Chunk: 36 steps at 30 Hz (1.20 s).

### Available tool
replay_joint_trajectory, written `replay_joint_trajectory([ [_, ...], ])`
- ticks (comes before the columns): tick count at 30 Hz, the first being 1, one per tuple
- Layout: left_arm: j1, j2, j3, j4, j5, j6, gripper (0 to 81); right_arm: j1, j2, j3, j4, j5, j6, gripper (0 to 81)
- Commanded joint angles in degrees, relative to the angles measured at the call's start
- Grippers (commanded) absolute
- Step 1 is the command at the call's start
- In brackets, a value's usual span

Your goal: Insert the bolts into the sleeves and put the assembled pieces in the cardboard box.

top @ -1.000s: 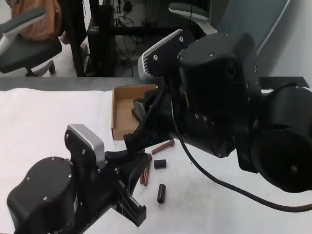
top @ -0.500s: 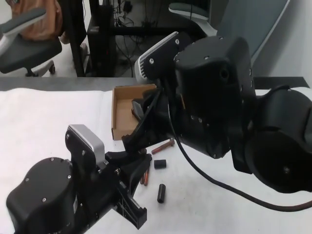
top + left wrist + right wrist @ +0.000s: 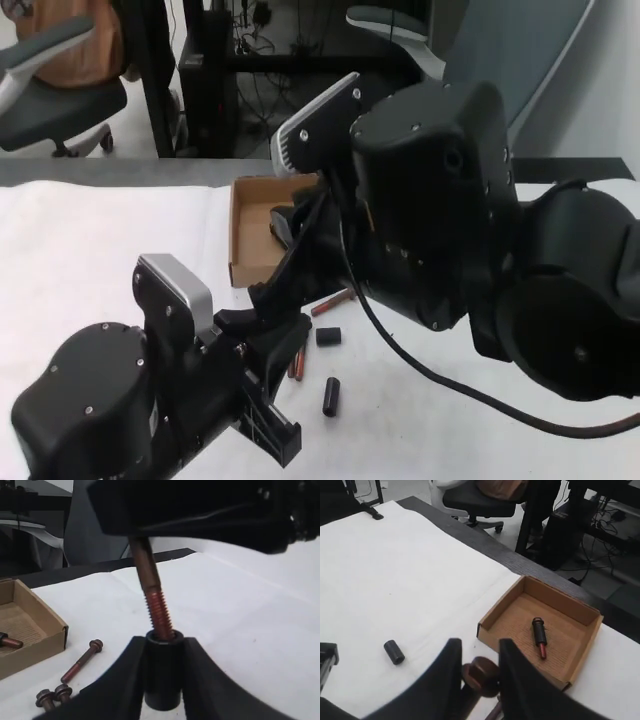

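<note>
In the left wrist view my left gripper (image 3: 162, 656) is shut on a black sleeve (image 3: 161, 680), held upright. A copper bolt (image 3: 152, 600) hangs from the gripper above it, its threaded tip just inside the sleeve's mouth. My right gripper (image 3: 479, 652) is shut on that bolt, whose hex head (image 3: 480, 676) shows between the fingers. The cardboard box (image 3: 502, 607) lies beyond on the white bench, with one bolt-in-sleeve piece (image 3: 538, 636) inside. In the high view both arms meet in front of the box (image 3: 240, 235).
Loose bolts (image 3: 333, 301) (image 3: 298, 355) and two loose black sleeves (image 3: 328, 336) (image 3: 330, 396) lie on the white cloth near the box. Another sleeve (image 3: 394, 651) shows in the right wrist view. Office chairs and desk legs stand beyond the bench's far edge.
The right arm has shifted slightly to the left and now hides more of the loose bolt by the box. The left arm has stayed almost still.
</note>
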Motion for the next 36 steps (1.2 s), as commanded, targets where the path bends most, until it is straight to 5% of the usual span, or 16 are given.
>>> replay_joint_trajectory([
  [1,0.0,-0.3,-0.4,-3.4,0.0,-0.2,1.8,0.2,0.2,0.3,-0.1,0.9,-2.1,0.4],
  [22,0.3,-0.3,-1.5,-3.4,-4.1,3.0,1.8,6.6,0.2,3.0,2.6,2.1,1.2,0.7],
  [25,0.3,-0.3,-1.5,-3.4,-3.7,3.0,1.8,6.6,-1.0,2.7,2.8,0.1,2.5,22.1],
  [28,0.4,-0.3,-1.5,-3.4,-3.7,3.0,1.8,6.5,-4.4,1.7,4.0,3.7,7.3,66.2],
  [32,3.7,-0.3,-2.7,-1.3,-4.1,1.9,1.8,5.9,-10.5,-1.8,16.2,9.8,14.9,70.0],
  [36,9.7,-0.1,-9.5,12.3,-1.9,4.2,1.8,4.3,-11.2,-3.2,24.7,10.1,17.3,63.0],
])
